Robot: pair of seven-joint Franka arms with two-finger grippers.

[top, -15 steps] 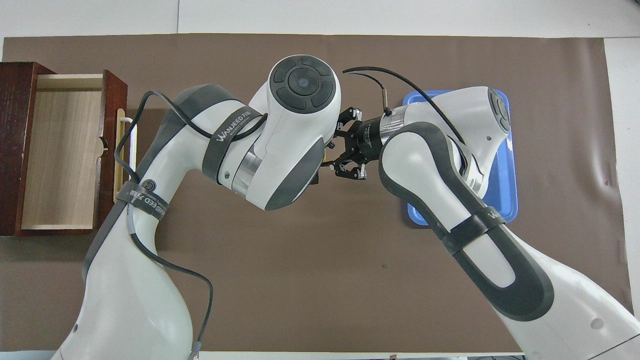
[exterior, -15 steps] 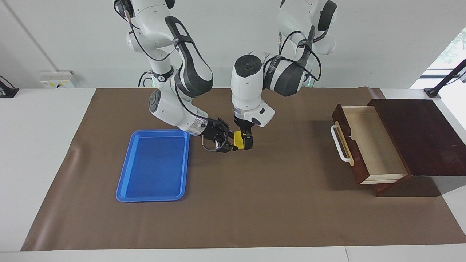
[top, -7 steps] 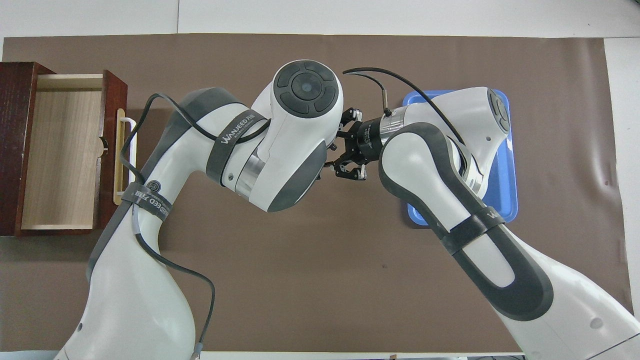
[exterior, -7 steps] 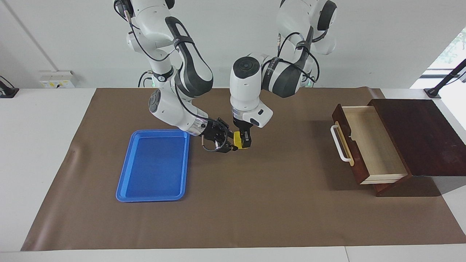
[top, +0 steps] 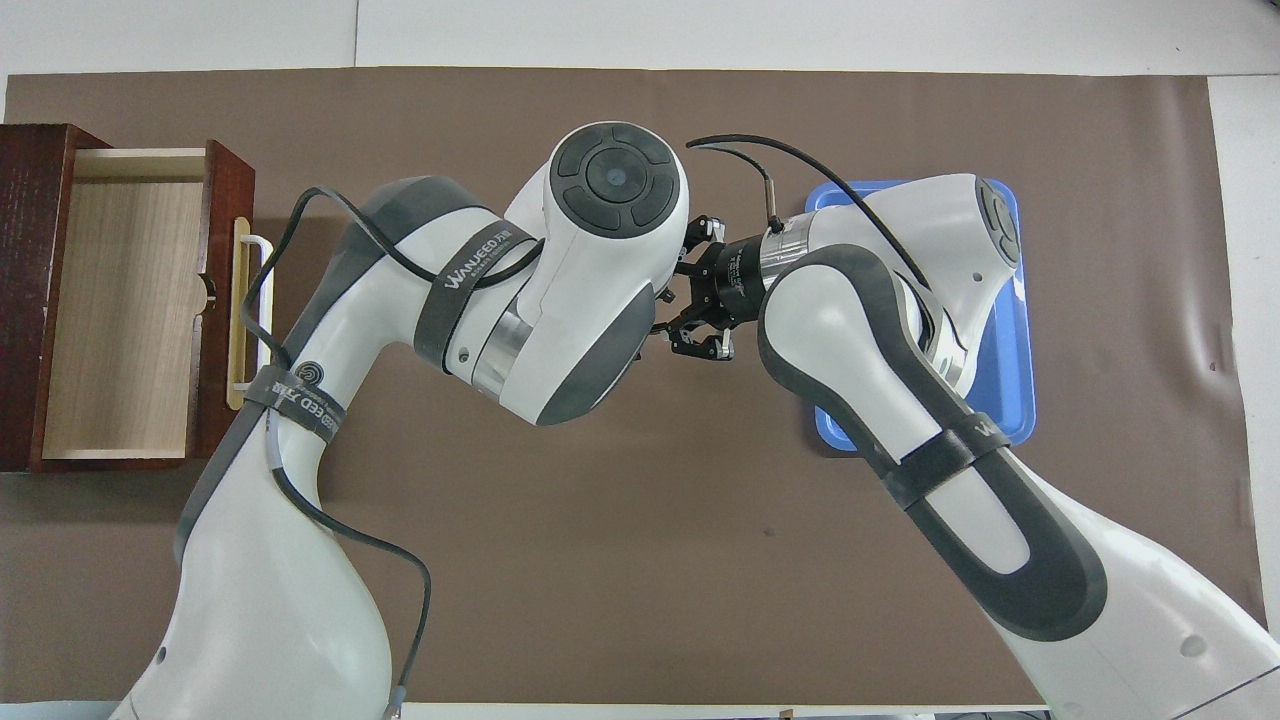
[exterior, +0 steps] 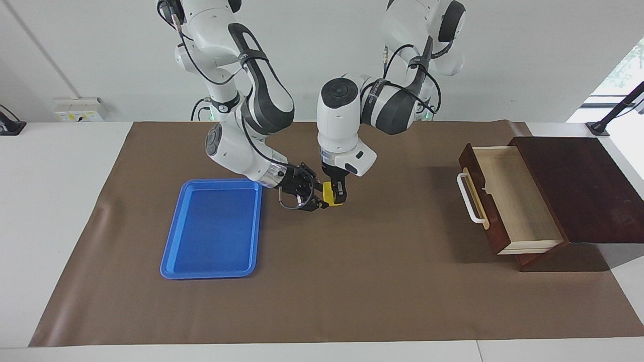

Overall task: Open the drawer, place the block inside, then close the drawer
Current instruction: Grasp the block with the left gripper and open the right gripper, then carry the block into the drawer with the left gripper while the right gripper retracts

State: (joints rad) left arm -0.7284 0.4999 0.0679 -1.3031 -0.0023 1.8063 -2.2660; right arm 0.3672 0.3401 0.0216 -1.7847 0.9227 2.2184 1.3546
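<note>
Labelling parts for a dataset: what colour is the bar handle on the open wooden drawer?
White, on a pale yellow strip; the bar handle shows best in the facing view.

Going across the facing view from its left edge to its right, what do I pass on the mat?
Blue tray → right gripper → yellow block, held up between both grippers → left gripper → white handle → open drawer → the dark wooden box it slides out of.

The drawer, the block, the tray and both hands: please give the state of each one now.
drawer: pulled open, nothing inside
block: held up over the mat, gripped by both hands
left hand: shut on the block from above
right hand: shut on the block from the side
blue tray: flat on the mat, nothing in it
</note>
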